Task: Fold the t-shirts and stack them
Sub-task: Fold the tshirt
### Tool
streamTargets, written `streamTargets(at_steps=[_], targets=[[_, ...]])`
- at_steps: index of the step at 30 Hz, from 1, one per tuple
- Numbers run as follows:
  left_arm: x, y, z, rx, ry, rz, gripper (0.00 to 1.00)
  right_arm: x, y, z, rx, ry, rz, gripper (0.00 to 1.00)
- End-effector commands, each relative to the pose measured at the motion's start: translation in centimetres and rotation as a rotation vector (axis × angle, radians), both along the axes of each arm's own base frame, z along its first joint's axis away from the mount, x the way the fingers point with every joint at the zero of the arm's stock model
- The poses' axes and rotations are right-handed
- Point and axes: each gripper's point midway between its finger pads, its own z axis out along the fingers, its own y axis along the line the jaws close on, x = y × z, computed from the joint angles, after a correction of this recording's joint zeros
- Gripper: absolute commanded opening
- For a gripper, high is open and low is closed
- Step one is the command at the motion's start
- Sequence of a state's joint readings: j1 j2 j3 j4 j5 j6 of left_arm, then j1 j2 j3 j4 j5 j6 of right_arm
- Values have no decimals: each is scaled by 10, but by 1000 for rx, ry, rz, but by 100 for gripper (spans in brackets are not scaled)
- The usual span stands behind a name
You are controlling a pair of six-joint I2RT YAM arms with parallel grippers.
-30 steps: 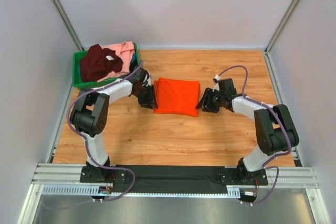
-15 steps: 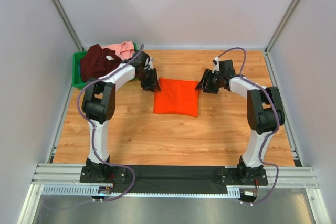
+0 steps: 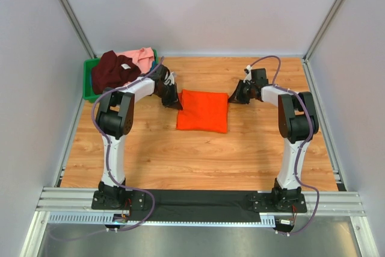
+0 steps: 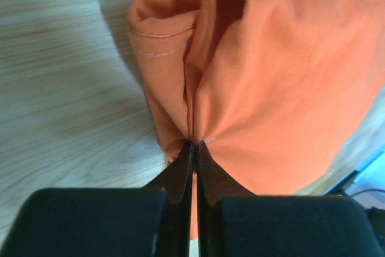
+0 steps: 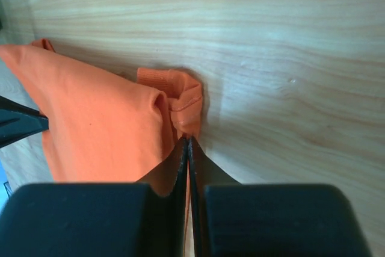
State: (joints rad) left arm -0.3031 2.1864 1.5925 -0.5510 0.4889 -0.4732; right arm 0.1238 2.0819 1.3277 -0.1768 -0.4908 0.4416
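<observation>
I am pinching the left edge and far right corner of the orange t-shirt [image 3: 203, 112], which is lying folded on the desk [image 3: 240, 148] between the arms. The left gripper [image 4: 192, 146] and right gripper [image 5: 188, 139] are each clamping fully closed on cloth. I am judging this as the final squaring of the fold; next I am expecting to release and fetch the maroon t-shirt [image 3: 111, 71] from the green bin [image 3: 88, 91]. The wrist views are showing the bunched hems that the top view is hiding.
</observation>
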Motion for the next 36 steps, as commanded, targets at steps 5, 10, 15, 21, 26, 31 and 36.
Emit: streamTargets(at_steps=[5, 10, 15, 21, 26, 31, 36], targets=[[5, 8, 11, -84, 4, 60, 0, 24, -1, 13, 34, -89, -35, 0], [5, 6, 13, -104, 10, 50, 17, 23, 2, 16, 49, -94, -26, 0], [12, 10, 42, -78, -52, 43, 29, 20, -1, 35, 32, -103, -20, 12], [38, 4, 87, -109, -176, 56, 31, 11, 1, 46, 42, -114, 29, 46], [54, -8, 95, -164, -201, 43, 31, 12, 4, 42, 43, -118, 60, 50], [66, -15, 81, -184, -177, 29, 31, 17, 12, 47, 92, -149, 94, 53], [83, -13, 63, -141, -189, 30, 31, 33, 12, 35, 78, -129, 80, 53]])
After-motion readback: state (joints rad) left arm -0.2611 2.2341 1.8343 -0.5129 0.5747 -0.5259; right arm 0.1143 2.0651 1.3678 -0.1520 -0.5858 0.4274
